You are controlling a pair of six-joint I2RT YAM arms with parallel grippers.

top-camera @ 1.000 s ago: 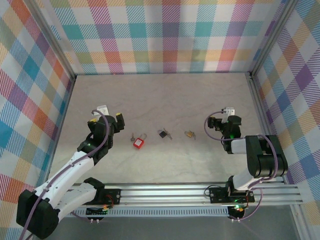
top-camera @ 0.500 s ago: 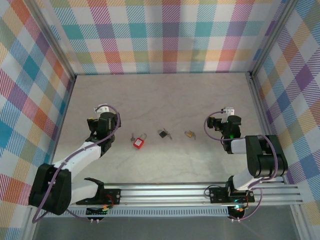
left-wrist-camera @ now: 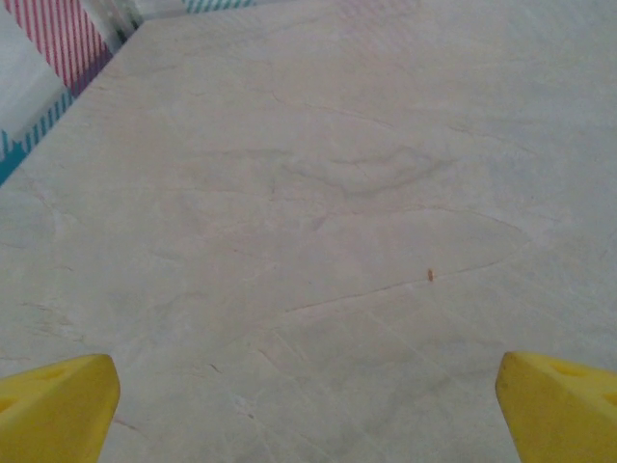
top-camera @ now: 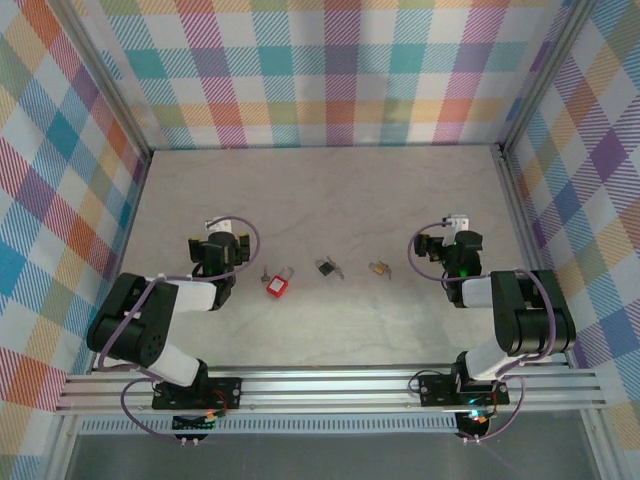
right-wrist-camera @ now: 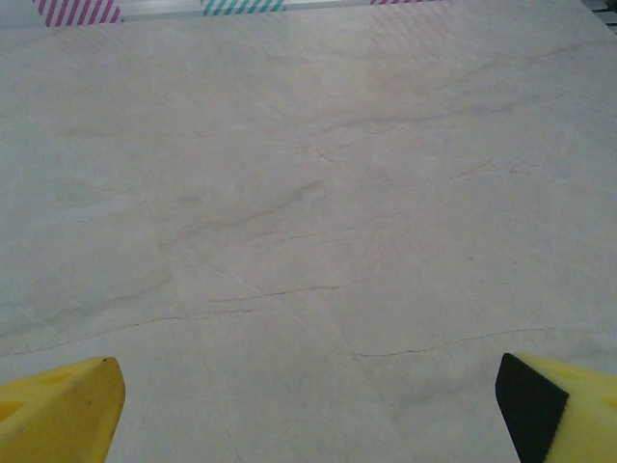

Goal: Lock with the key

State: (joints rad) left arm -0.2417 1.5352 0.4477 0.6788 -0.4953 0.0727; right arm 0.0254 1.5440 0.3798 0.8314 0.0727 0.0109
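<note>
Three small padlocks lie in a row mid-table: a red padlock point(top-camera: 278, 286) with a silver key point(top-camera: 265, 276) at its left, a black padlock point(top-camera: 326, 267), and a brass padlock point(top-camera: 378, 268). My left gripper point(top-camera: 217, 243) sits left of the red padlock, apart from it, and is open. In the left wrist view its yellow fingertips point(left-wrist-camera: 56, 409) stand wide over bare tabletop, left gripper point(left-wrist-camera: 308, 415) with nothing between. My right gripper point(top-camera: 446, 240) rests right of the brass padlock, open. Its yellow fingertips point(right-wrist-camera: 60, 407) also frame bare table, right gripper point(right-wrist-camera: 308, 415) empty.
Plaid walls point(top-camera: 330, 70) enclose the pale marble table point(top-camera: 320, 190) on three sides. An aluminium rail point(top-camera: 340, 385) runs along the near edge behind the arm bases. Open tabletop lies beyond the padlocks.
The left arm has folded back toward its base, and its gripper has shifted slightly nearer and to the right. The right arm and the padlocks have not moved.
</note>
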